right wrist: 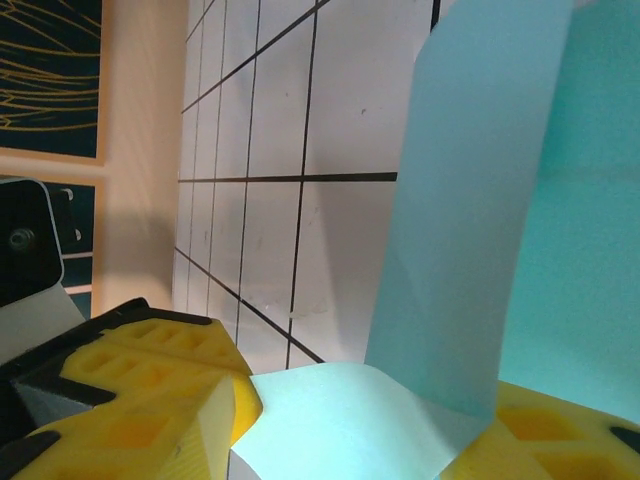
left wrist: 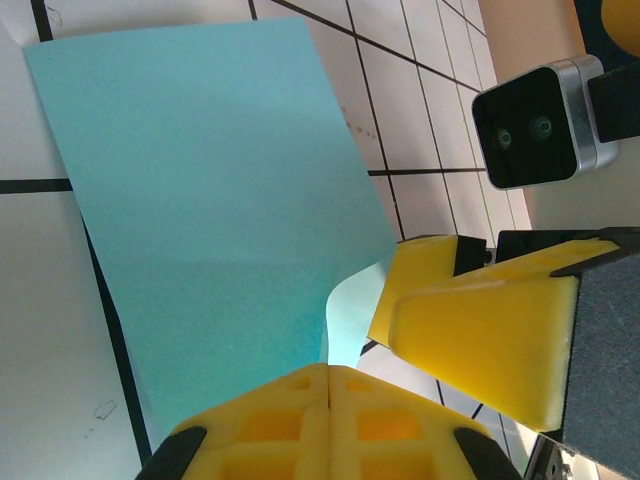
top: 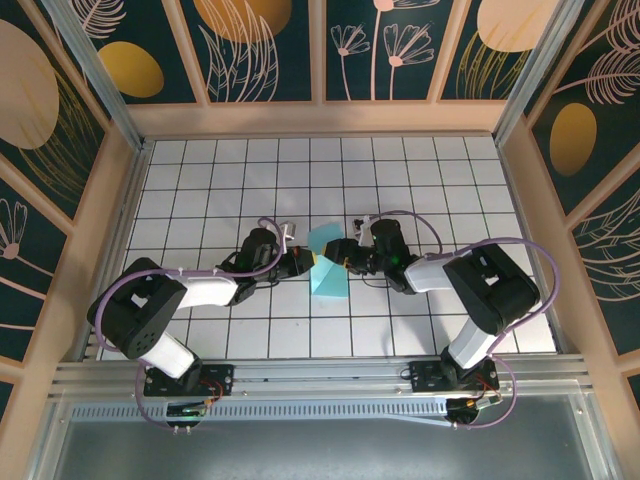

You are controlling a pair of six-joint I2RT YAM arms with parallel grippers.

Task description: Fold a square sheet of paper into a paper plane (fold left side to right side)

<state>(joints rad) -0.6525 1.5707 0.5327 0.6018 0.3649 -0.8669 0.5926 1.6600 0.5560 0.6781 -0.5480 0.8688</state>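
While left jaws sit shut at the edge of the square sheet of paper (top: 330,282), pinch unclear | right jaws part-open, curled teal flap between yellow fingers (right wrist: 150,400) | sheet centred on gridded surface (top: 420,190), plain, one side lifted | right wrist camera (left wrist: 535,125) crowding close

Teal square sheet of paper (top: 330,280), partly folded, flap raised, centred on table (top: 200,180).

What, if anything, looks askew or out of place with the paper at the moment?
The square sheet of paper is not lying flat: the edge by the right gripper curls up off the table, a flap standing steeply between its parted fingers without a crisp crease. Nothing looks torn or spilled.
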